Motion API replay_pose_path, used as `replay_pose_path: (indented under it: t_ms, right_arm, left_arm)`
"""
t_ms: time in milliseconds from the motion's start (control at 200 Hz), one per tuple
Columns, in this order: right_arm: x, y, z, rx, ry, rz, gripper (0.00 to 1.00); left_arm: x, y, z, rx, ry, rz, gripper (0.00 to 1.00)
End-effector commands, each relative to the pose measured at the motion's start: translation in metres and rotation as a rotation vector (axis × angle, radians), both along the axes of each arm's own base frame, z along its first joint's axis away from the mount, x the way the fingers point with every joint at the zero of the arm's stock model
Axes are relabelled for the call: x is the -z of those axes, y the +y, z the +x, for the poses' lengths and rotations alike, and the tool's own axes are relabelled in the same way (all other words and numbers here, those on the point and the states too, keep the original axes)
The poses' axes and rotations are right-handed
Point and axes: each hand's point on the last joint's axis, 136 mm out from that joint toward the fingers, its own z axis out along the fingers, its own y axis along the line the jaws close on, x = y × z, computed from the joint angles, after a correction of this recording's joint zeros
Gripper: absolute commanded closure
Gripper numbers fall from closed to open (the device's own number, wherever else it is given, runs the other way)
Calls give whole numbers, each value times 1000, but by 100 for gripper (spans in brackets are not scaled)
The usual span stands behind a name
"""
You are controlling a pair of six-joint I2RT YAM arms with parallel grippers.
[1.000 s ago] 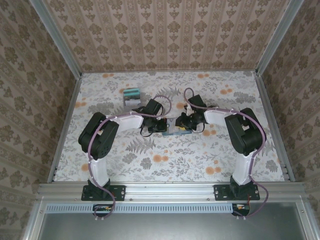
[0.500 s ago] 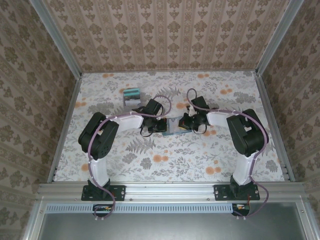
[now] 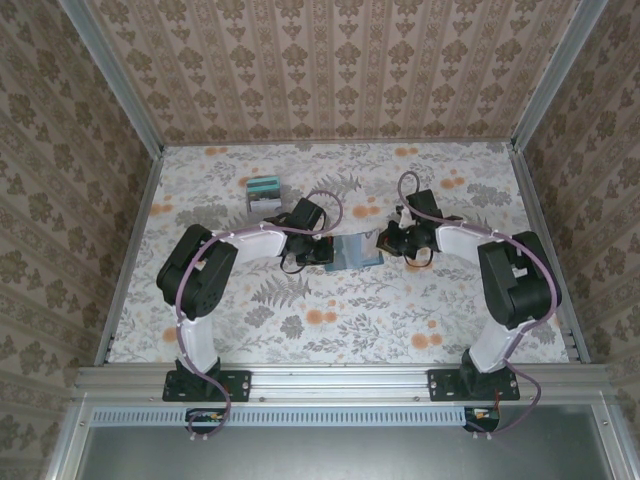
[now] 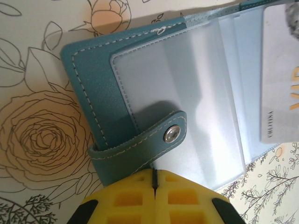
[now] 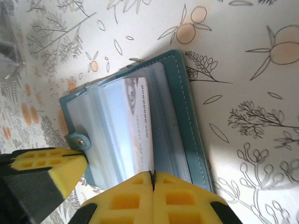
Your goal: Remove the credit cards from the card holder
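Teal card holder [image 5: 190, 126], open mid-frame, is anchored by the clamped left jaws so the right jaws, seemingly pinching a credit card [image 5: 140, 121], can pull.

Top view: light even and soft, falling from above. The tabletop [image 3: 300, 310] is bright, with only faint shadows under my arms, and the bottom strip of the frame is dimmer. The metal rails [image 3: 125, 95] run straight, so there is little distortion at the edges.

Left wrist view: the card holder [image 4: 107, 93] is sharp and its stitching crisp. There is a milky sheen on its clear sleeves and a narrow shadow under its lower left corner. The yellow pads [image 4: 126, 200] of my left jaws are blurred at the bottom edge.

Right wrist view: print on the card [image 5: 140, 116] is readable. The pads [image 5: 187, 200] of my right jaws are out of focus, and the upper left corner is hazy.
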Motion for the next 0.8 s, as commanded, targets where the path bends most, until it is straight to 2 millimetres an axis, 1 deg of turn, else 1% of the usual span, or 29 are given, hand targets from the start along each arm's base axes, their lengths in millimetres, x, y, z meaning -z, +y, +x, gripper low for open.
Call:
replay_pose_path:
  t_ms: [0,65,90,210,310,355,425,475,580,655,735,755,785,795]
  right_arm:
    - [-25,-6,0,-18,-45,-42,100]
    - [-42,-6,3,-26,-82,-36,100]
    - [-48,-5,4,-31,-96,-31,100]
    - [-83,0,9,-56,-174,-3,100]
    - [-111,7,11,-80,-235,42,100]
    - [-124,11,12,-91,-264,71,100]
    - [-143,19,13,-113,-303,131,100]
    - [-154,24,13,-124,-327,168,100]
    - [-171,30,12,-137,-370,206,100]
    - [-178,36,10,-179,-403,181,100]
    - [-182,44,8,-243,-422,131,100]
    - [-183,47,7,-263,-426,120,100]
    - [-184,51,7,-290,-435,104,100]
    - [-186,52,7,-296,-440,97,100]
  left_arm:
    - [-23,6,2,-17,-7,2,85]
    - [-44,5,8,-32,-44,-26,66]
    - [-51,5,11,-41,-55,-39,60]
    - [-92,1,22,-85,-104,-175,45]
    - [-123,0,30,-118,-134,-302,45]
    - [-134,0,32,-130,-138,-347,46]
    - [-152,-1,35,-140,-148,-414,51]
    - [-163,-1,36,-145,-155,-453,53]
    - [-179,1,38,-153,-176,-489,54]
    - [-184,8,39,-161,-196,-477,53]
    - [-190,20,38,-175,-230,-441,48]
    - [-190,24,39,-182,-237,-430,44]
    - [-193,30,39,-190,-251,-417,42]
    - [-193,32,39,-194,-255,-414,40]
